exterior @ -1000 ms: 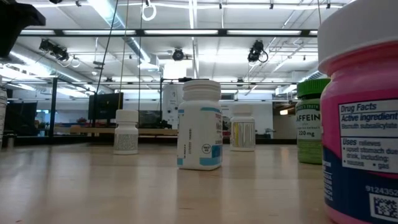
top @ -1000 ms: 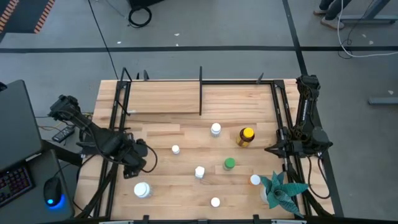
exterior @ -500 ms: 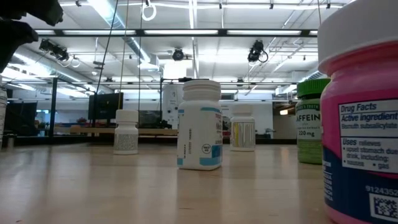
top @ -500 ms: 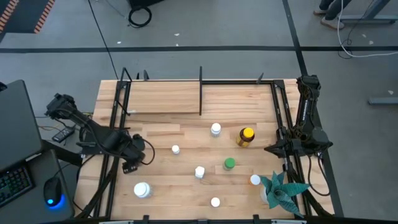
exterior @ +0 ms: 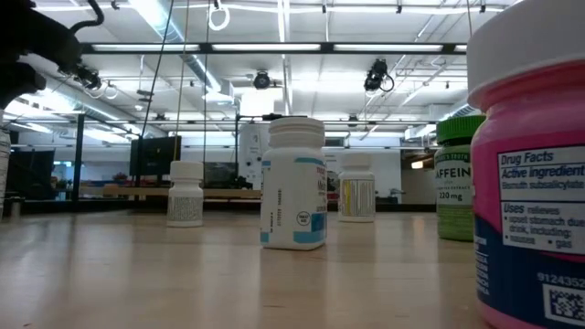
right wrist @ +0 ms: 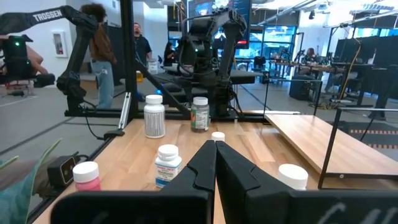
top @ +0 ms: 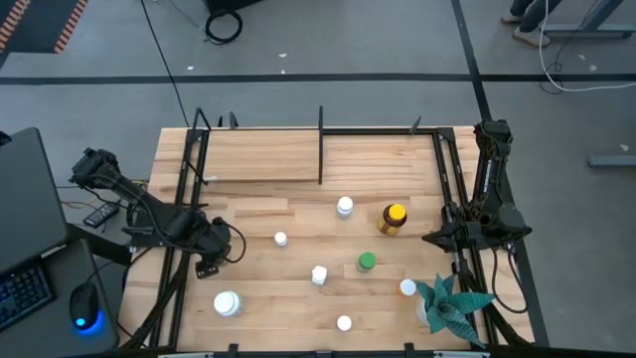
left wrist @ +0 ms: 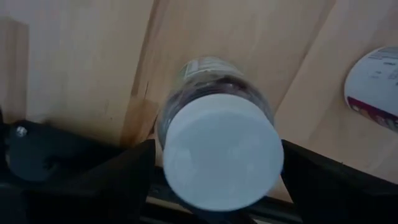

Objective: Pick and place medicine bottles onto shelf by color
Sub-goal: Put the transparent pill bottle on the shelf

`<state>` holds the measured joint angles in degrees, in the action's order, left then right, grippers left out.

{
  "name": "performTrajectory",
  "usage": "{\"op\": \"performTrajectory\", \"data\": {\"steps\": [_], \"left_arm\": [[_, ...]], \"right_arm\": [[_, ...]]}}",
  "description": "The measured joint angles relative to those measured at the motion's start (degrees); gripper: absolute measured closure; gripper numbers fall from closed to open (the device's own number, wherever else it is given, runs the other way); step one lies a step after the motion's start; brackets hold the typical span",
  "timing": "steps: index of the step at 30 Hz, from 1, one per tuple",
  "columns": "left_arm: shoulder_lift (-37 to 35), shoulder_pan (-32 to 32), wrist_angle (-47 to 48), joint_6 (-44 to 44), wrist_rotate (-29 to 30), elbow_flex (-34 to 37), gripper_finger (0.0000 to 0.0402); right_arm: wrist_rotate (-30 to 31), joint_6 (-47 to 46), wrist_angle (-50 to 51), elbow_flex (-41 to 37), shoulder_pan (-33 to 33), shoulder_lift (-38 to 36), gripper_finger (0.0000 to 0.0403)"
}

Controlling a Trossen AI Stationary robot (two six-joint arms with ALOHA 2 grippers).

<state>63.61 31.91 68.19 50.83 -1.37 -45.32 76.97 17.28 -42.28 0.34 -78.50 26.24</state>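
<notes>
My left end effector (top: 221,246) low over left side of table (top: 298,298), fingers spread wide either side of white-capped bottle (left wrist: 217,149), not pinching. Right end effector (top: 444,239) parked at right edge, fingers pressed together. Other bottles mid-table, shelf (top: 258,157) at back.

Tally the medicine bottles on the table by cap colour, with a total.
White caps: 7
Yellow cap: 1
Green cap: 1
Total: 9
</notes>
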Motion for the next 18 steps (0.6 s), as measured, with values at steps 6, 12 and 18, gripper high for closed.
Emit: {"op": "performTrajectory", "data": {"steps": [6,12,18], "left_arm": [[0.00,-0.38,-0.98,-1.77,0.13,0.85,0.0065],[0.00,-1.85,-1.62,-3.38,0.15,0.85,0.0067],[-0.10,-4.18,-1.48,-4.77,-0.14,0.64,0.0119]], "right_arm": [[0.06,0.02,0.00,-0.02,0.00,0.00,0.0385],[0.06,-0.01,0.02,-0.01,0.00,-0.01,0.0385],[0.06,-0.17,0.02,0.00,0.00,-0.02,0.0385]]}}
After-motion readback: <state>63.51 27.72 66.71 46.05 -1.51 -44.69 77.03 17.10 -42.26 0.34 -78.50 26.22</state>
